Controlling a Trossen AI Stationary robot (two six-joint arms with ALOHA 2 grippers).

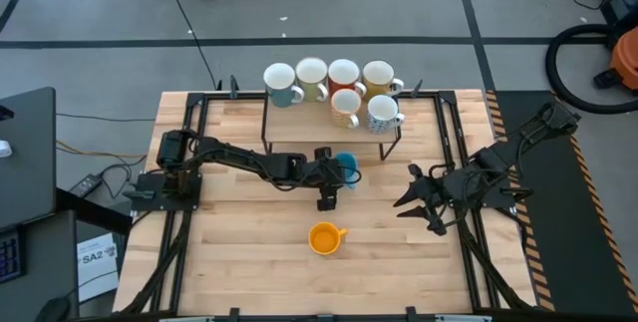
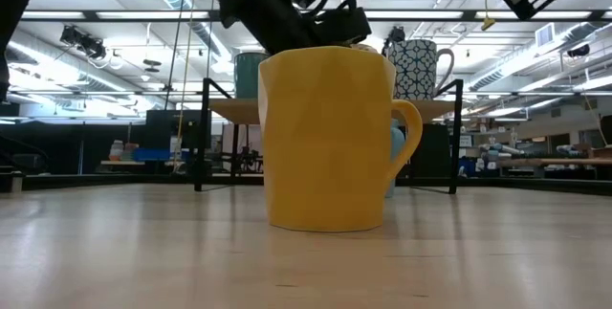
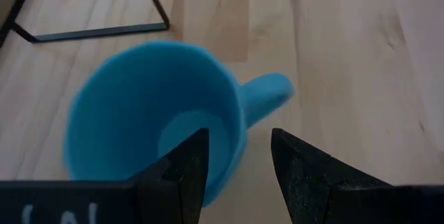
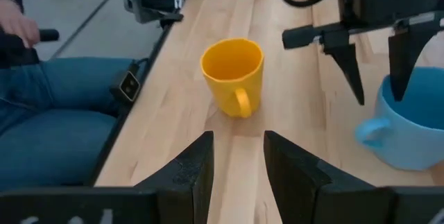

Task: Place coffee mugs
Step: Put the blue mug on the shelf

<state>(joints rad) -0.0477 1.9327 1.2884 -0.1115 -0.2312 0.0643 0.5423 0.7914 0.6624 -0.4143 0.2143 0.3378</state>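
A blue mug (image 1: pixel 348 165) stands upright on the table in front of the rack, its handle (image 3: pixel 267 93) sticking out sideways. My left gripper (image 3: pixel 239 144) is open and comes down over its rim: one finger (image 3: pixel 186 168) is inside the mug, the other (image 3: pixel 298 175) outside, next to the handle. I see no touch. A yellow-orange mug (image 1: pixel 325 237) stands alone nearer the table's near edge. My right gripper (image 1: pixel 407 190) is open and hovers right of centre, pointing at that mug (image 4: pixel 232 75). Several more mugs (image 1: pixel 344 88) stand on the rack.
The black-framed rack (image 1: pixel 329 113) with a wooden top stands at the far middle of the table. Black rails (image 1: pixel 454 162) run along both sides. A seated person's legs (image 4: pixel 48 113) are beyond the table's near edge. Bare wood (image 1: pixel 249 232) lies around the yellow-orange mug.
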